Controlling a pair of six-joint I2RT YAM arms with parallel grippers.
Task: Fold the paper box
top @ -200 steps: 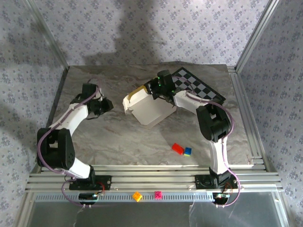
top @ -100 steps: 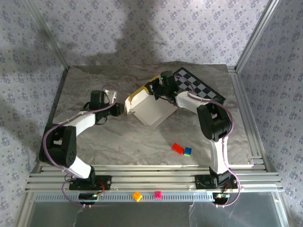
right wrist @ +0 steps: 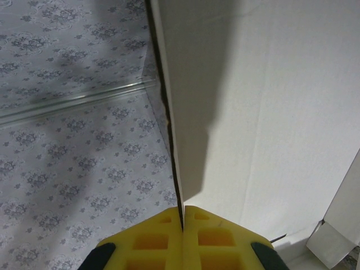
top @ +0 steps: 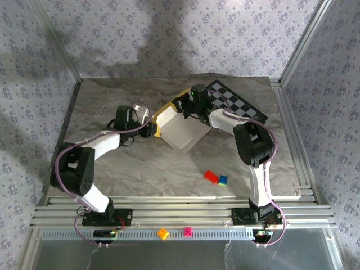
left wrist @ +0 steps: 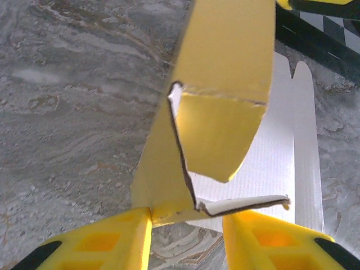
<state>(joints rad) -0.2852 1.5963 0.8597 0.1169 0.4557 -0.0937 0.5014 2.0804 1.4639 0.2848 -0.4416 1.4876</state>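
Table (top: 118,169): marbled top, bounded by patterned walls at the far and side edges and by rails at the near edge. Open surface is noted on the left and across the near half.

Paper box (top: 181,130): set at table centre and tipped up. The white inner face is turned upward, the yellow outer face shows at the far-left edge, and the flaps are partly raised.

Checkerboard mat (top: 239,104): laid at far right, just behind the box.

Right gripper (top: 187,107): clenched on the box's thin far wall.

Left gripper (top: 151,129): released, with its jaws held apart around the box's left corner.

Red brick (top: 211,176) and blue brick (top: 223,180): touching each other, lying near right, well apart from the box.
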